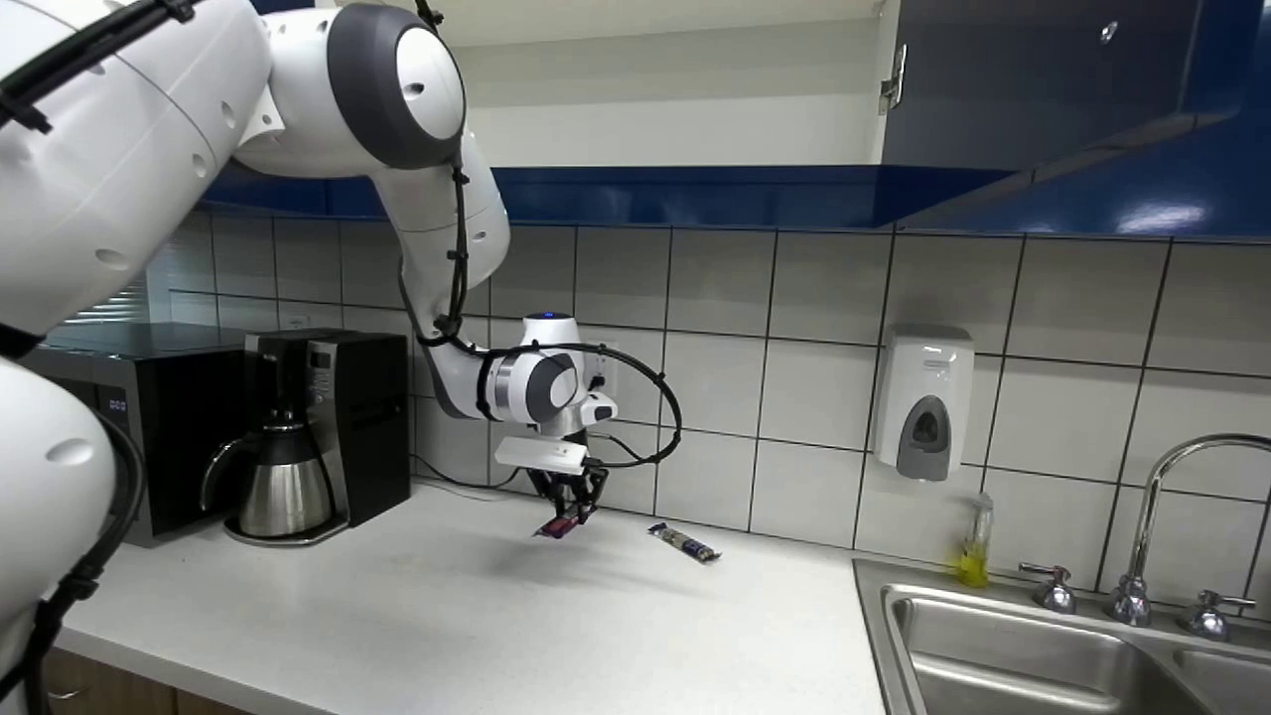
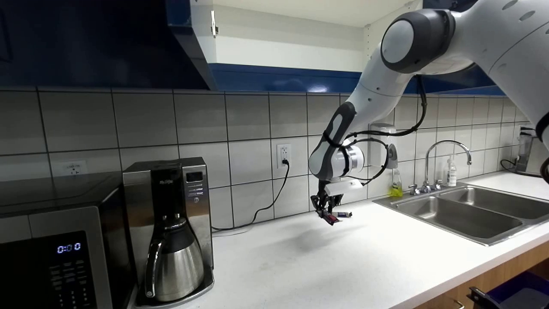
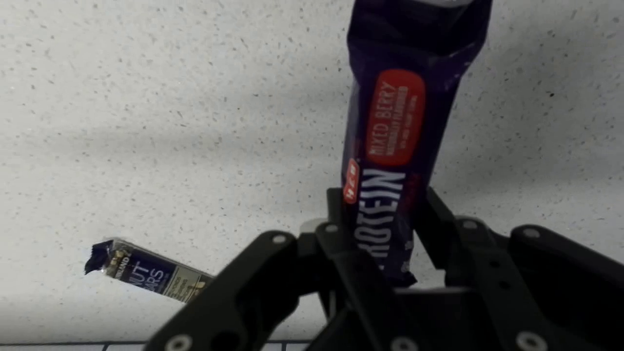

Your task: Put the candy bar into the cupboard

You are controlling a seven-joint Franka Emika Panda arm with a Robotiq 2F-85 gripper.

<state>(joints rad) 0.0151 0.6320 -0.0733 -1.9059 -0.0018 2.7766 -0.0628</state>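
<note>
The candy bar (image 3: pixel 397 119), dark purple with a red label, sits between the fingers of my gripper (image 3: pixel 382 204) in the wrist view. Both fingers press on its sides, and one end sticks out well past the fingertips. In both exterior views the gripper (image 1: pixel 574 506) (image 2: pixel 327 209) points down and holds the candy bar (image 1: pixel 558 524) (image 2: pixel 330 218) above the counter, with a shadow below. The cupboard (image 1: pixel 685 124) (image 2: pixel 287 49) hangs on the wall above and behind the gripper. Its blue front is open and its white interior shows; the arm covers part of it.
A dark nut bar (image 1: pixel 685 543) (image 3: pixel 151 274) lies on the counter (image 1: pixel 477 616) near the tiled wall. A coffee maker (image 2: pixel 200 214) and a microwave (image 2: pixel 112 240) stand at one end. A sink (image 1: pixel 874 636) with a faucet (image 1: pixel 1147 506) is at the other. An open cupboard door (image 1: pixel 1033 89) juts outward.
</note>
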